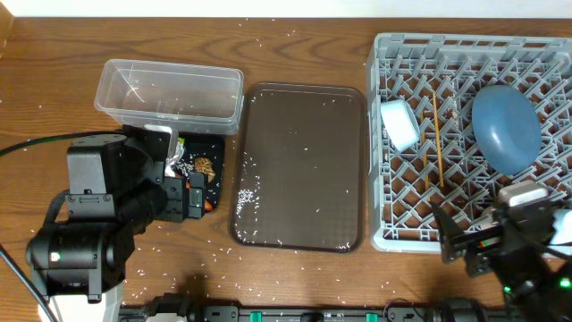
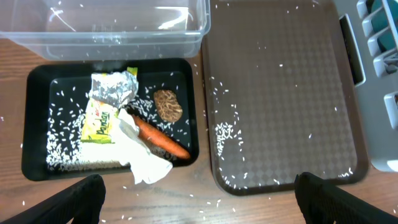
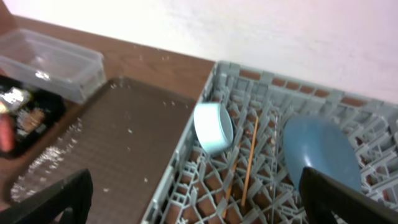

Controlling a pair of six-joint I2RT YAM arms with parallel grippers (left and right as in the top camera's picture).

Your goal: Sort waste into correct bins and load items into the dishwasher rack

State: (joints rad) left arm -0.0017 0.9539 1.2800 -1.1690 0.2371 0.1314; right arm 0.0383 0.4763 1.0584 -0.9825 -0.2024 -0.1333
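The black tray-bin (image 2: 37, 124) holds the yellow-green and silver wrapper (image 2: 109, 102), the brown food lump (image 2: 166, 104), the orange carrot (image 2: 160, 138) and the white tissue (image 2: 144, 163), which hangs over its front rim. The clear tub (image 2: 106, 28) stands behind it and holds only rice grains. My left gripper (image 2: 202, 208) is open and empty, above the black bin (image 1: 214, 148). The grey rack (image 1: 393, 237) holds the light blue cup (image 1: 399, 123), the chopsticks (image 1: 437, 134) and the dark blue bowl-plate (image 1: 506, 127). My right gripper (image 3: 199, 205) is open and empty above the rack's front. White bowl and pink cup are not seen.
The dark brown serving tray (image 1: 299, 165) lies between the bins and the rack, strewn with rice grains. More grains are scattered on the wooden table. The clear tub (image 1: 170, 89) stands at the back left.
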